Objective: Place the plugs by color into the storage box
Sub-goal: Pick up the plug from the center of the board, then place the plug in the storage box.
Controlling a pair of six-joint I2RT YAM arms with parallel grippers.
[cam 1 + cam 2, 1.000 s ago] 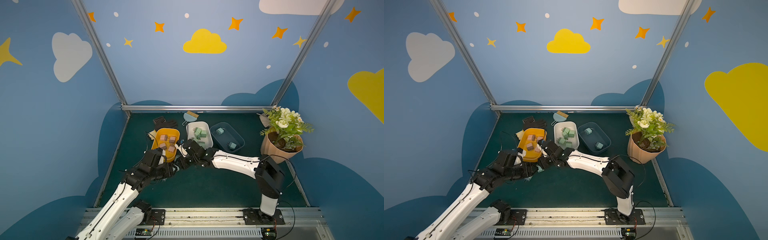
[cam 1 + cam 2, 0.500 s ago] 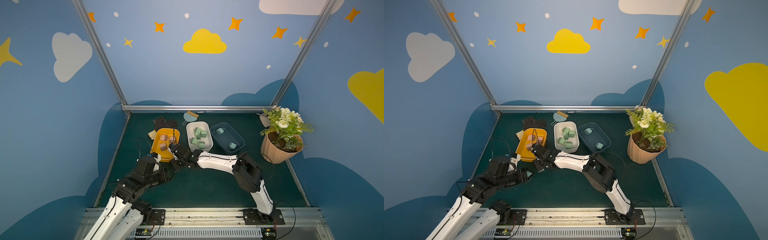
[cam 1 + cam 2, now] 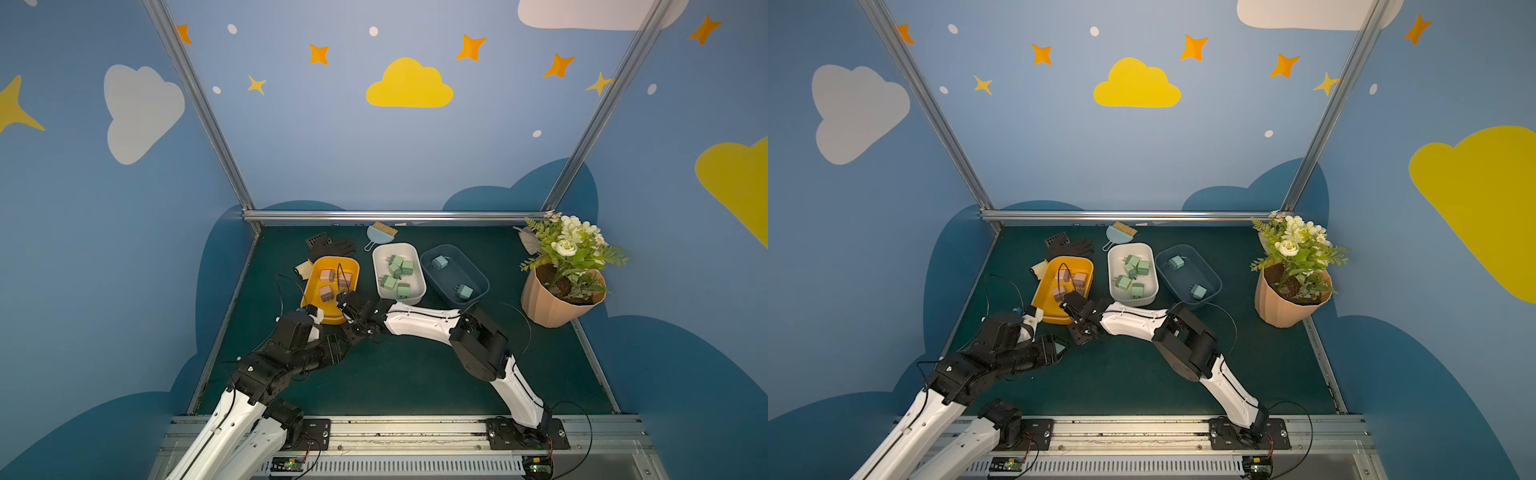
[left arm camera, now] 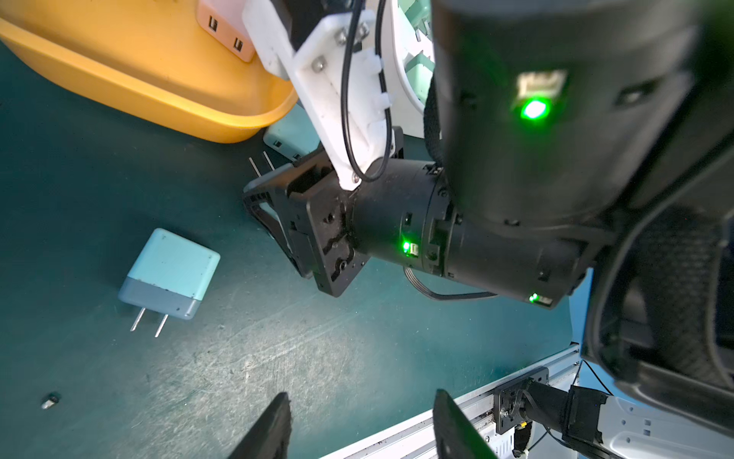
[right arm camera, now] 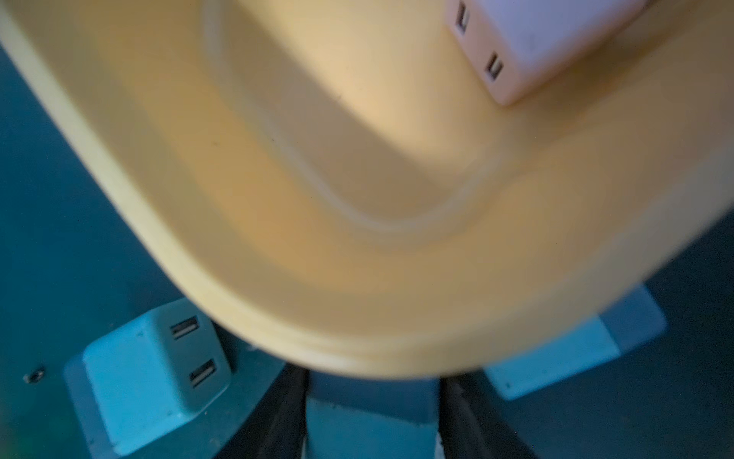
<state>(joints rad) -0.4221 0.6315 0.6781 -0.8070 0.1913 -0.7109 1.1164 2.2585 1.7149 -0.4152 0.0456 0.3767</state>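
Green table (image 3: 415,374), left side: the right gripper (image 5: 373,381), newly arrived beside the yellow bin (image 5: 278,337), is seemingly pinching a light blue plug (image 5: 369,429) for sorting; the left gripper (image 4: 357,397) is hovering spread, empty.

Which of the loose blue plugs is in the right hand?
The middle blue plug, filling the gap between the right hand's fingers; the plug showing ports and the two-tone plug lie outside them.

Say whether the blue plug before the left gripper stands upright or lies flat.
Flat: the blue plug lies broad face up on the mat, prongs pointing sideways along it.
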